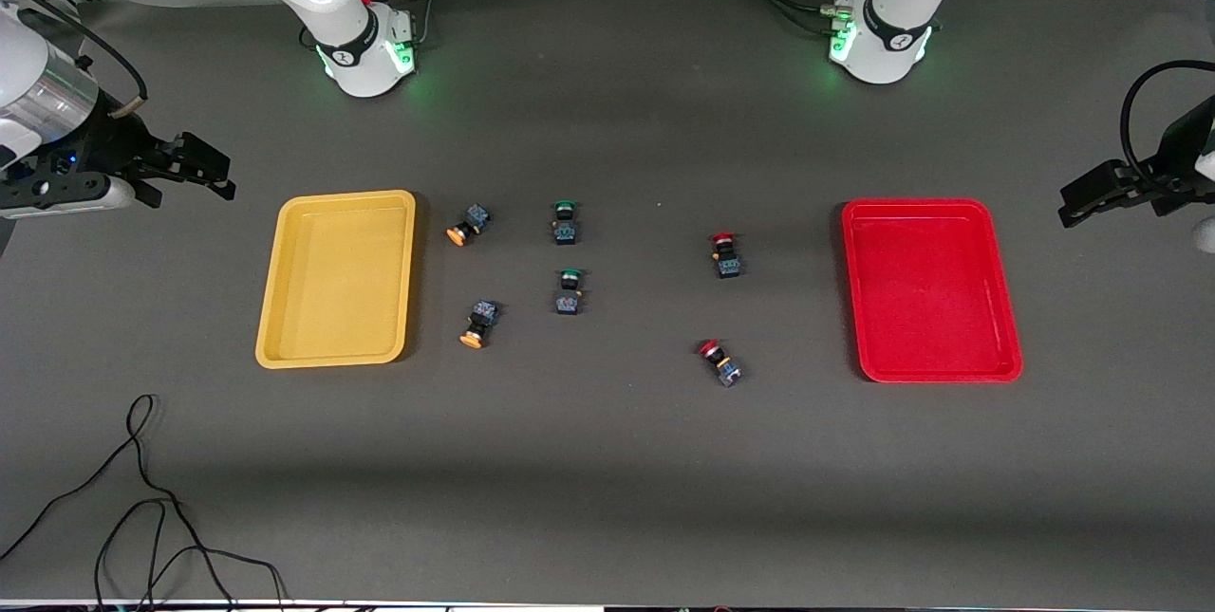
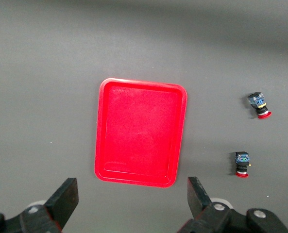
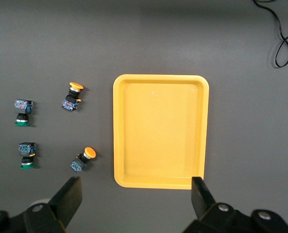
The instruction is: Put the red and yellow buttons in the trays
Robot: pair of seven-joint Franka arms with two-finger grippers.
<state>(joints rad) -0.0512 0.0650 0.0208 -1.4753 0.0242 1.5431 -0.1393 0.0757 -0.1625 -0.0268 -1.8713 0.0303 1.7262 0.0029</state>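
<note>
The yellow tray (image 1: 337, 280) lies empty toward the right arm's end, and also shows in the right wrist view (image 3: 160, 131). The red tray (image 1: 930, 289) lies empty toward the left arm's end, and also shows in the left wrist view (image 2: 141, 133). Two yellow buttons (image 1: 468, 225) (image 1: 479, 323) lie on the table beside the yellow tray. Two red buttons (image 1: 726, 254) (image 1: 719, 361) lie on the table nearer the red tray. My right gripper (image 1: 195, 187) (image 3: 136, 199) is open and empty, up over the table's end past the yellow tray. My left gripper (image 1: 1068, 206) (image 2: 132, 199) is open and empty, over the table's end past the red tray.
Two green-capped buttons (image 1: 566, 221) (image 1: 570, 290) lie between the yellow and red ones. A loose black cable (image 1: 142, 498) curls on the table near the front camera at the right arm's end. Both arm bases stand along the table's edge farthest from the camera.
</note>
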